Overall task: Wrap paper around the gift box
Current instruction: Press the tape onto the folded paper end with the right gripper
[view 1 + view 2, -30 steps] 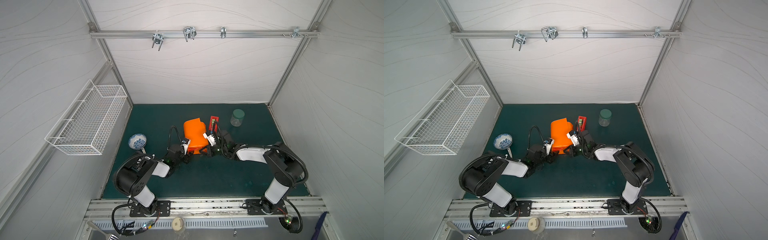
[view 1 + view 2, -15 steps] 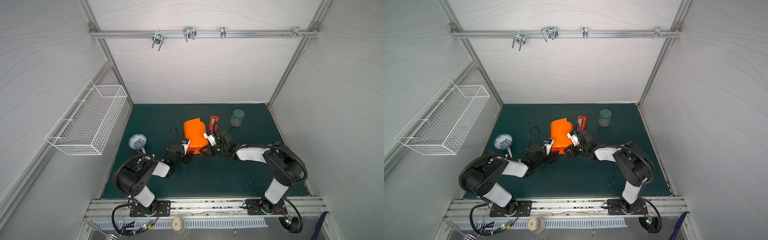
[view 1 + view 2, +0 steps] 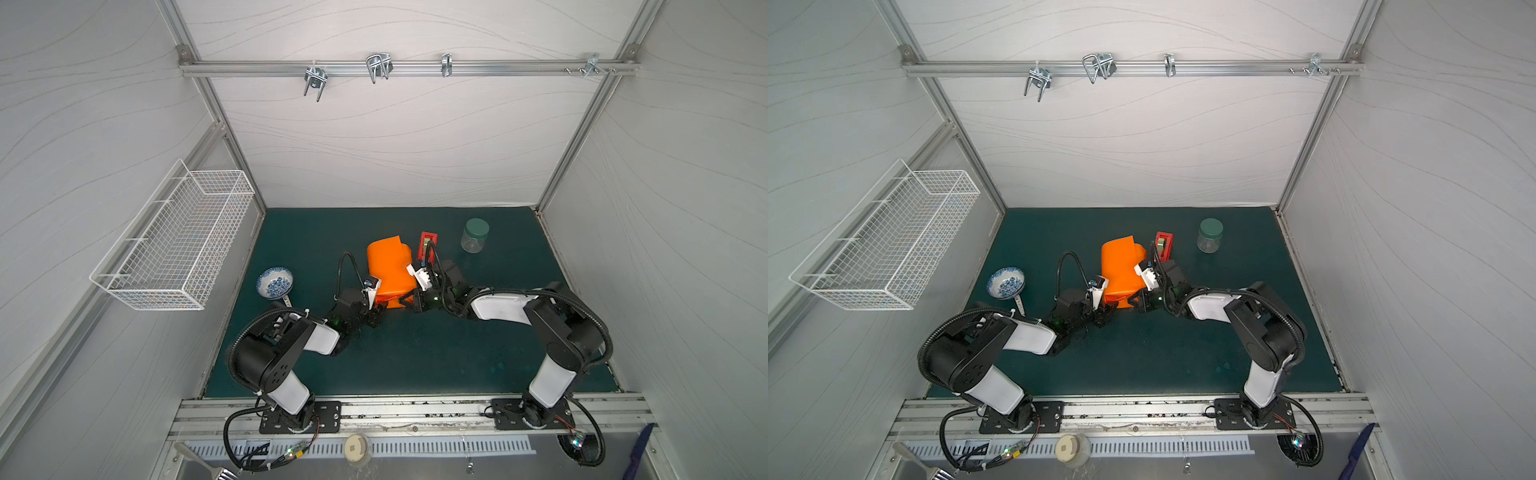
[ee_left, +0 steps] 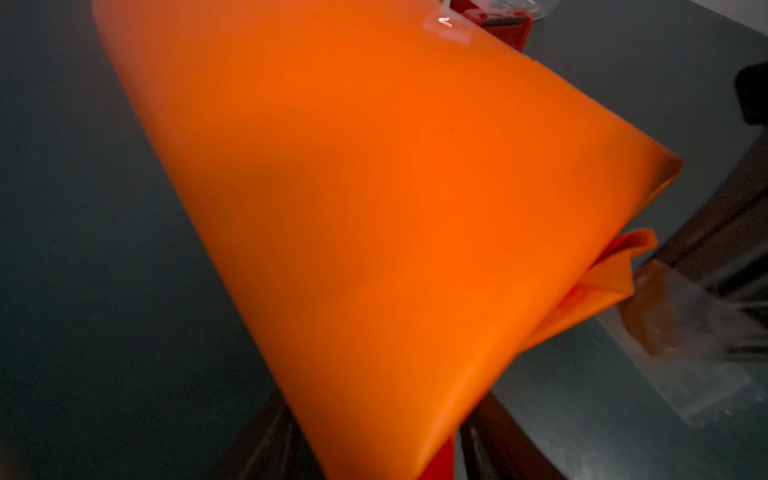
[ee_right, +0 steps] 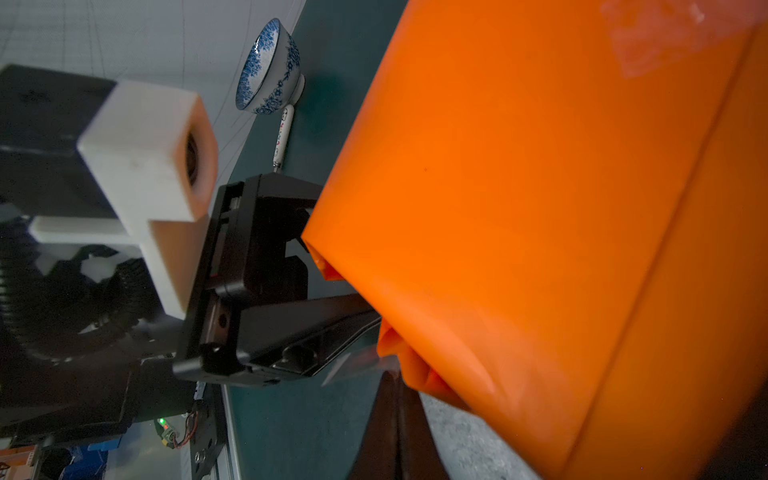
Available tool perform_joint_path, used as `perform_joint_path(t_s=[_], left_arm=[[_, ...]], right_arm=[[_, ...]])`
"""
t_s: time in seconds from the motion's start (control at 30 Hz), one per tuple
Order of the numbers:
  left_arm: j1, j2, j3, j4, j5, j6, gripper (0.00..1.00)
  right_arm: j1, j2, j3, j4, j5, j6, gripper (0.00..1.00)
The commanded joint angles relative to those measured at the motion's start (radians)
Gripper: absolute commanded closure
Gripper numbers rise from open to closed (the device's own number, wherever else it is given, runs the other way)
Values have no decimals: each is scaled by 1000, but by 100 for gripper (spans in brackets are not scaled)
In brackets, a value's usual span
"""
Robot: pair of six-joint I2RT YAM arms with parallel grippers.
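Observation:
The paper is bright orange and folded round a block in the middle of the mat; the gift box is hidden inside it. A loose folded flap sticks out at the near end. My left gripper is shut on the parcel's near left corner, one finger on each side. My right gripper is shut at the near right corner by the flap, with a clear tape strip at its tips. Another clear tape piece sits on the parcel's top.
A red tape dispenser stands just right of the parcel's far end, and a green-lidded jar further right. A blue-patterned bowl with a spoon sits left. A wire basket hangs on the left wall.

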Motion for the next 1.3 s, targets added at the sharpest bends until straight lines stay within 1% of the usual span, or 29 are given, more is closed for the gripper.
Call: perform_joint_path(t_s=[0.0,0.27,0.57,0.83,1.0,1.27], left_arm=[[8,4,25,33,4,-4,41],[8,4,26,33,6,-4,41],[8,1,26,33,6,-3,41],[8,-3,26,34,10,-4,41],[8,0,26,34,11,-3,41],[10,2,23,37,11,-5,41]], right_arm=[[-6,1,14,-5,0,-2,100],[-5,-6,10,-9,12,13,100],[-3,6,18,-42,59,32,100],[-3,1,23,-57,88,60,90],[-1,-2,20,-38,77,84,84],[0,3,27,-23,79,122,78]])
